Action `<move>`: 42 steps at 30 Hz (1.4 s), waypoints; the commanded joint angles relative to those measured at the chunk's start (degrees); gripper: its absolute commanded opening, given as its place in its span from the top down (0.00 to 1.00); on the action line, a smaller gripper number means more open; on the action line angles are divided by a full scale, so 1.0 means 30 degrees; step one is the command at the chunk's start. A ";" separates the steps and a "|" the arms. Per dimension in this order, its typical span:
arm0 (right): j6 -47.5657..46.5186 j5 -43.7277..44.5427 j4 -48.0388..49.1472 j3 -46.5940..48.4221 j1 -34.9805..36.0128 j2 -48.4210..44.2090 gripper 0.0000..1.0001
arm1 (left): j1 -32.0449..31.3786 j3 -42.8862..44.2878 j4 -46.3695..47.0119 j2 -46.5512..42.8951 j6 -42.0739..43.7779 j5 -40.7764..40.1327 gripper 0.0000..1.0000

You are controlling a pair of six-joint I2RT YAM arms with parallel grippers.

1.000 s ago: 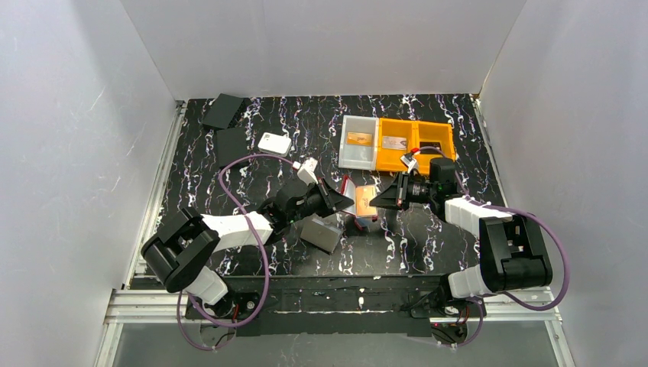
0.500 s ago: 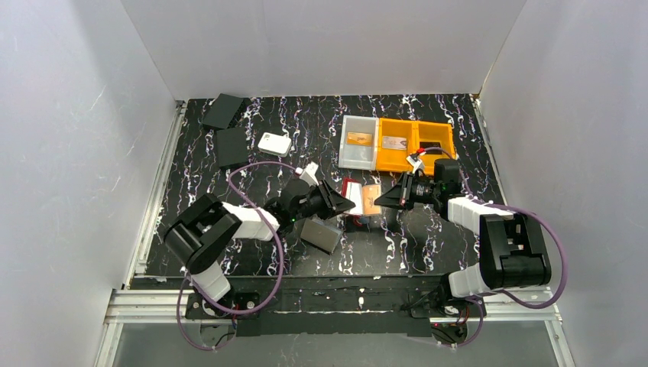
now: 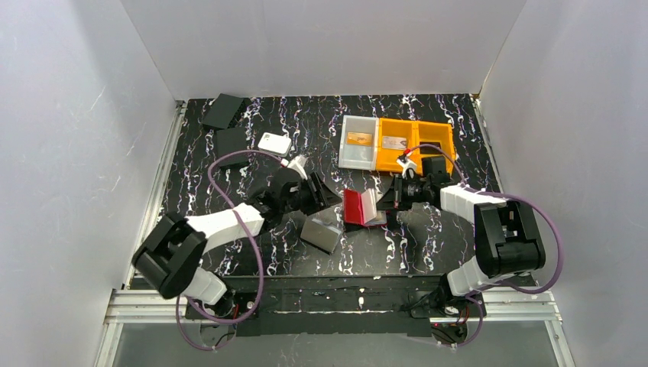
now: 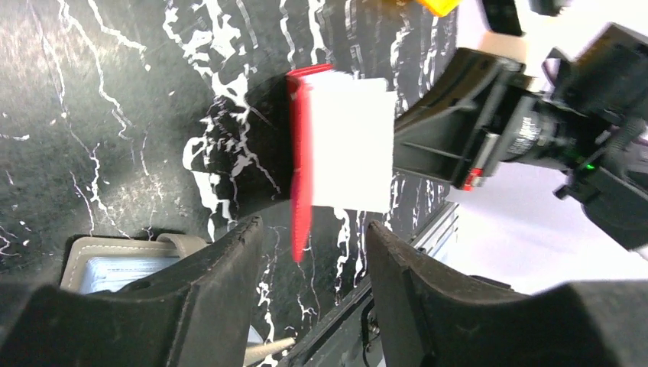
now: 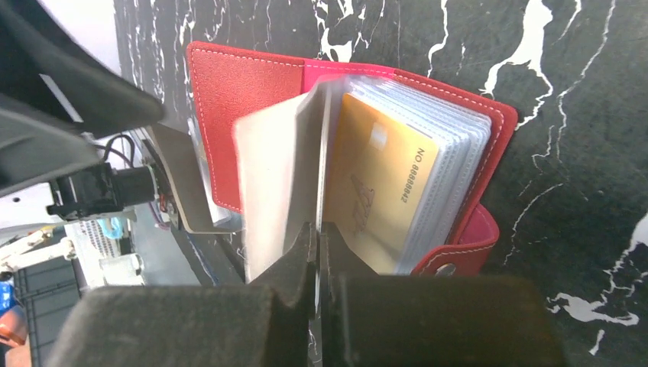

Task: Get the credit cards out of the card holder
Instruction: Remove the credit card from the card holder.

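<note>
The card holder (image 3: 361, 207) lies open about mid-table on the black marbled mat (image 3: 428, 245), between my two arms, with the left flap of its red cover tilted up. On my right wrist feed the clear sleeves fan up from the spine. An orange-gold card (image 5: 382, 183) sits in the front sleeve of the stack on the right half. My right gripper (image 5: 317, 233) is pressed together on a single sleeve page (image 5: 275, 176) and holds it upright, away from the rest of the stack. I cannot tell whether that page carries a card

My left gripper (image 4: 312, 229) has its fingers spread with nothing between them. The holder's red edge sits just beyond the tips, and I see no contact. A flat grey case (image 4: 115, 267) lies under that gripper, just beside the holder on its left

Further back, a pale bin (image 3: 343, 145) holds one orange card (image 3: 358, 139), and the orange bin (image 3: 397, 124) touching its right side holds another card (image 3: 394, 143). A white rounded box (image 3: 274, 143) sits well apart to the left. Two dark flat cases (image 3: 224, 111) lie near the far left corner
</note>
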 commanded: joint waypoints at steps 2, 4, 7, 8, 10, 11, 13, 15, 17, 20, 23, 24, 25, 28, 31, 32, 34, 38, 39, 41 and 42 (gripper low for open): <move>-0.1219 0.0896 -0.0716 0.0995 0.0426 0.0334 0.99 | 0.0151 0.1729 -0.2650 -0.2708 0.2931 0.1619 0.43; -0.1185 0.1057 -0.0508 0.1059 0.0644 0.0502 0.99 | -0.0169 0.2988 -0.2557 -0.2316 0.3540 0.3958 0.40; -0.1083 0.1006 -0.0374 0.1433 0.1173 0.0925 0.99 | -0.0948 0.4719 -0.2469 -0.0732 0.3587 0.5966 0.38; -0.1083 0.0904 -0.0398 0.1522 0.1305 0.1115 0.99 | -0.1218 0.5163 -0.2445 -0.0151 0.3545 0.6247 0.38; -0.0907 0.0429 -0.0188 0.1544 0.1402 0.1346 0.99 | -0.1711 0.5923 -0.2359 0.1013 0.3451 0.6426 0.37; -0.0709 0.0081 0.0079 0.1489 0.1418 0.1402 0.99 | -0.1929 0.6244 -0.2288 0.1576 0.3374 0.6458 0.37; -0.0180 -0.0716 0.0942 0.1332 0.1515 0.1482 0.99 | -0.2164 0.6864 -0.2183 0.2390 0.3275 0.6328 0.37; 0.0005 -0.0987 0.1314 0.1289 0.1711 0.1488 0.99 | -0.2228 0.7185 -0.2147 0.2848 0.3115 0.5847 0.37; -0.0013 -0.0787 0.1295 0.1288 0.1837 0.1623 0.99 | -0.2204 0.7141 -0.2144 0.3026 0.2974 0.5111 0.37; -0.0154 -0.0353 0.1015 0.1408 0.1843 0.1925 0.99 | -0.2224 0.6832 -0.2144 0.3518 0.2371 0.4102 0.39; -0.0300 -0.0190 0.0682 0.1571 0.1843 0.2278 0.99 | -0.2203 0.6430 -0.2149 0.4217 0.1782 0.3304 0.45; -0.0337 -0.0168 0.0631 0.1608 0.1843 0.2368 0.99 | -0.2189 0.6329 -0.2159 0.4431 0.1734 0.3047 0.46; -0.0349 -0.0158 0.0606 0.1610 0.1843 0.2431 0.99 | -0.2182 0.6196 -0.2168 0.4622 0.1713 0.2799 0.46; -0.0380 -0.0185 0.0614 0.1581 0.1843 0.2471 0.99 | -0.1930 0.5878 -0.2146 0.5194 0.1550 0.2498 0.46; -0.0372 -0.0377 0.0645 0.1594 0.1800 0.2372 0.99 | -0.1441 0.5229 -0.2148 0.5656 0.1600 0.2298 0.46; -0.0353 -0.0496 0.0689 0.1583 0.1772 0.2336 0.99 | -0.1356 0.5099 -0.2145 0.5683 0.1627 0.2288 0.46; -0.0310 -0.0904 0.0858 0.1532 0.1627 0.2268 0.99 | -0.1117 0.4862 -0.1998 0.5770 0.1747 0.2405 0.46; 0.0636 -0.2167 0.2102 0.1032 0.1116 0.2194 0.99 | -0.0795 0.4681 -0.0989 0.6119 0.1891 0.3337 0.42; 0.0908 -0.2477 0.2478 0.0905 0.1049 0.2208 0.99 | -0.0748 0.4679 -0.0634 0.6243 0.1868 0.3633 0.42; 0.1404 -0.3105 0.3185 0.0670 0.0969 0.2249 0.99 | -0.0620 0.4627 0.0194 0.6531 0.1666 0.4253 0.42; 0.1561 -0.3298 0.3386 0.0607 0.0939 0.2288 0.99 | -0.0576 0.4577 0.0774 0.6675 0.1488 0.4517 0.42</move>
